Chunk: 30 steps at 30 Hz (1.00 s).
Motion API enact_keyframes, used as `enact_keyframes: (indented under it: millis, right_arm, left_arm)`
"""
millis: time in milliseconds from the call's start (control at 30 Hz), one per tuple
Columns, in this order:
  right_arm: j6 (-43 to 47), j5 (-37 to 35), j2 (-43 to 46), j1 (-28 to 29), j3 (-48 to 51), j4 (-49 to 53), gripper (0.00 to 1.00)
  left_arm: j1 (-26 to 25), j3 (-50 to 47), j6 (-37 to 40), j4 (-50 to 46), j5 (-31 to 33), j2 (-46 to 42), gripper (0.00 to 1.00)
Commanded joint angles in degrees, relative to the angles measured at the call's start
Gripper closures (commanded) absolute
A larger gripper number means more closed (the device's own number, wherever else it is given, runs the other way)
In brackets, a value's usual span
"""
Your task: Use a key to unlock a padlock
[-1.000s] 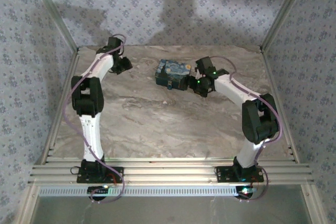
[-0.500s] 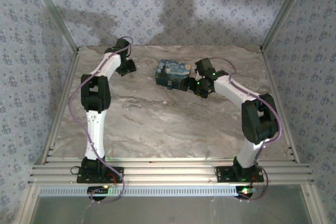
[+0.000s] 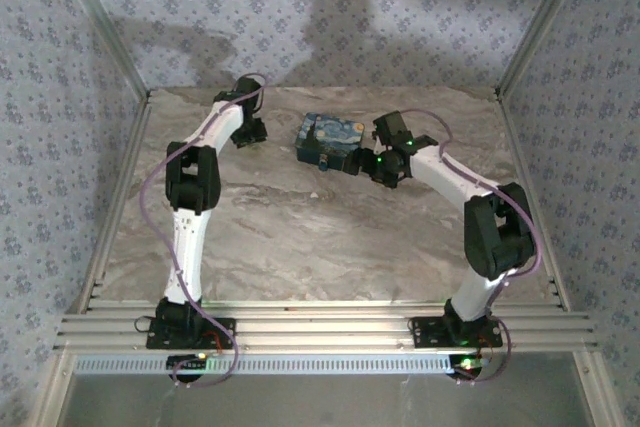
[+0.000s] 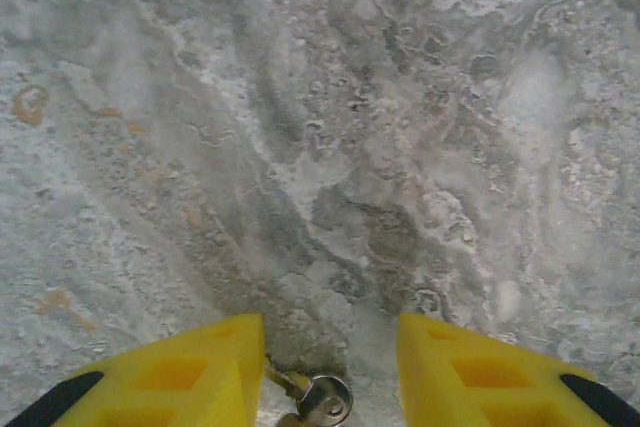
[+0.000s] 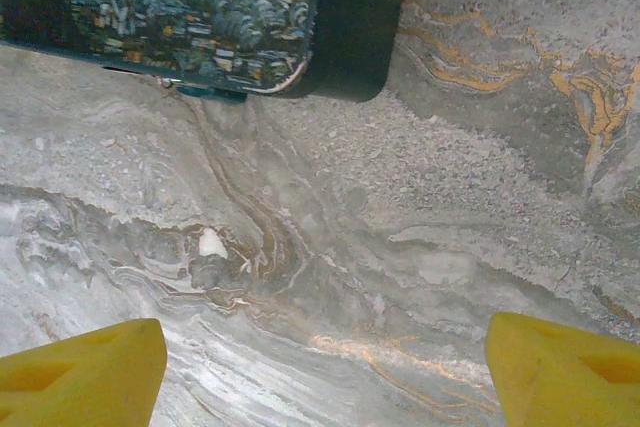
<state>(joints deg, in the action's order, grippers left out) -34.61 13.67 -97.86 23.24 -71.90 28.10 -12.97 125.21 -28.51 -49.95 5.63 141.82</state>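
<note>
Left pincer: near bench's far edge, fingers part-spread, key ring between them; grip cannot be told. Right pincer: released beside box. Advice: confirm a square hold on the ring first.

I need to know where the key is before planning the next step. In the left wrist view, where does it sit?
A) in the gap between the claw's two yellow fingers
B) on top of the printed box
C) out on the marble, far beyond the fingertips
A: the key with its ring sits low in the gap of the left claw, close to one yellow finger, with only bare marble table ahead.
</note>
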Motion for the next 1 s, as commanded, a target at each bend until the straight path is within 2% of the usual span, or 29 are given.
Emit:
enact_keyframes:
  millis: [0, 200, 433, 700, 967]
  right_arm:
    - [0.8, -1.0, 1.8, 0.0, 1.2, 1.0, 0.15]
    - [0.1, -0.3, 2.2, 0.2, 1.8, 0.4, 0.15]
    - [-0.3, -0.7, 3.3, 0.5, 2.5, 0.2, 0.15]
    - [-0.9, -1.6, 5.4, 1.6, 5.4, -0.2, 0.15]
    - [-1.9, -2.3, 6.2, 3.3, 6.5, -0.6, 0.15]
  left_arm:
    - [0.3, 1.6, 1.0, -2.7, 1.1, 1.2, 0.6]
    - [0.3, -1.3, 2.0, -1.9, -1.2, -0.1, 0.72]
    - [0.3, -11.2, 3.2, 2.9, -2.9, -5.7, 0.86]
    - [0.3, -23.3, 7.5, 10.6, -7.7, -13.9, 1.0]
    - [0.1, -33.4, 13.9, 16.6, -11.1, -23.8, 1.0]
